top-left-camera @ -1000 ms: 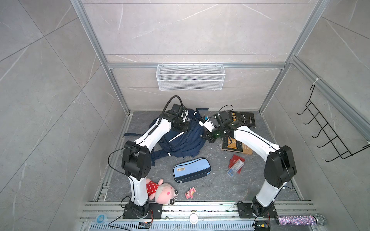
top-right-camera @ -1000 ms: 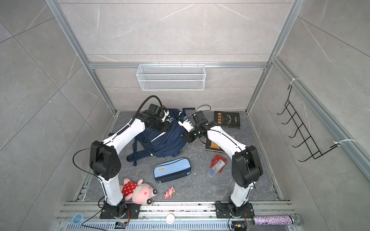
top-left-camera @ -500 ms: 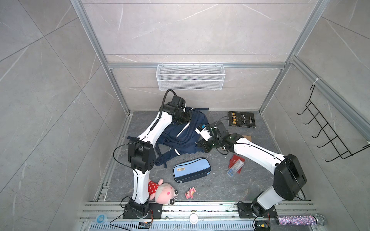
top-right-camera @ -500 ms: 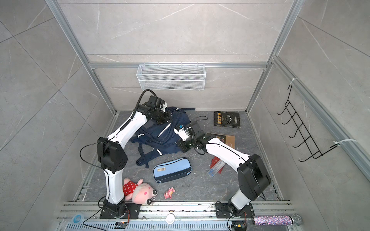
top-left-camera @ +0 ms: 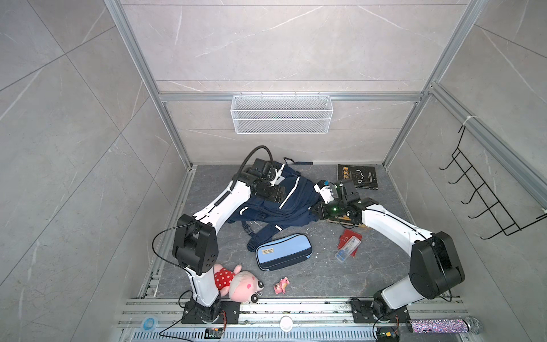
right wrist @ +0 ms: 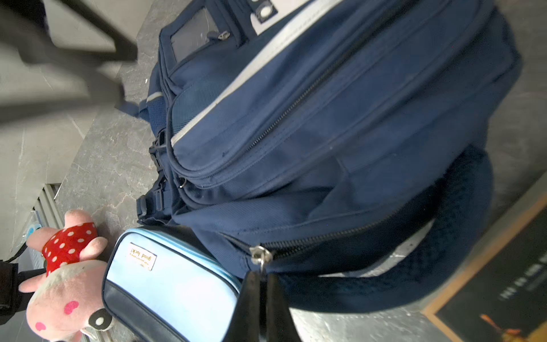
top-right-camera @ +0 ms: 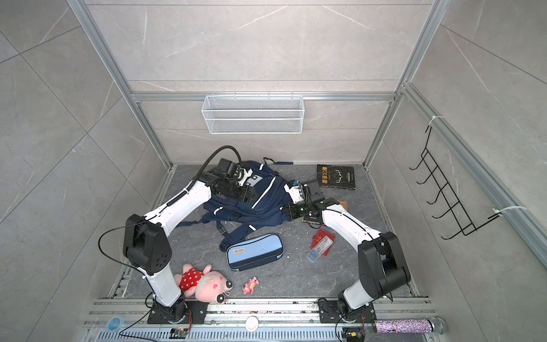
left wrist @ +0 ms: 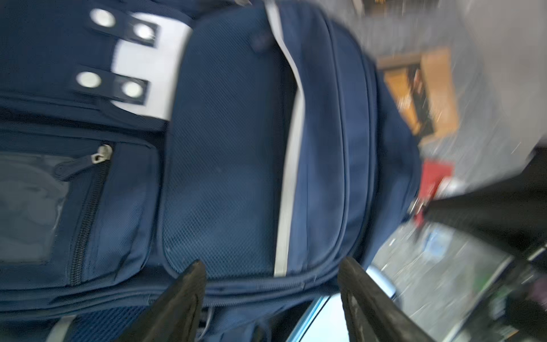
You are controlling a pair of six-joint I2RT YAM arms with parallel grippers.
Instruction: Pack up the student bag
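- Two grippers, one change: the left gripper (left wrist: 270,263) has let go. A second ago it was clamped on the top of the student bag (top-left-camera: 284,201); now its fingers (left wrist: 189,284) are spread with nothing between them, hovering just over the bag's front pocket.
- The right gripper (right wrist: 261,275) is unchanged: still pressed together, pinching the metal zip pull (right wrist: 260,257) on the bag's side seam.
- The bag lies on the grey floor toward the back wall, between the two grippers, front face up. Its straps trail toward the pencil case (top-left-camera: 283,251). It has clearly shifted to the right over the last second.
- Nothing is packed, as far as the views show:
  - The pencil case, black book (top-left-camera: 357,176), red box with clear case (top-left-camera: 349,242), plush pig (top-left-camera: 236,281) and small pink toy (top-left-camera: 281,285) are all on the floor.
  - A second, brown-edged book (top-left-camera: 344,219) sits partly under the right arm.
- No compartment shows as open in any view. I can't tell how far the pinched zip has run.
- My read: we're in the zip-opening step, and the bag has lost its anchor.
  - If the right arm pulls the zip now, the soft fabric will likely drag along instead of the slider moving.
  - The left gripper probably needs a fresh hold nearer the zip track before the pull does anything.
- Risk: the pull tab is small, so a sideways tug could slip it out of the pinch.
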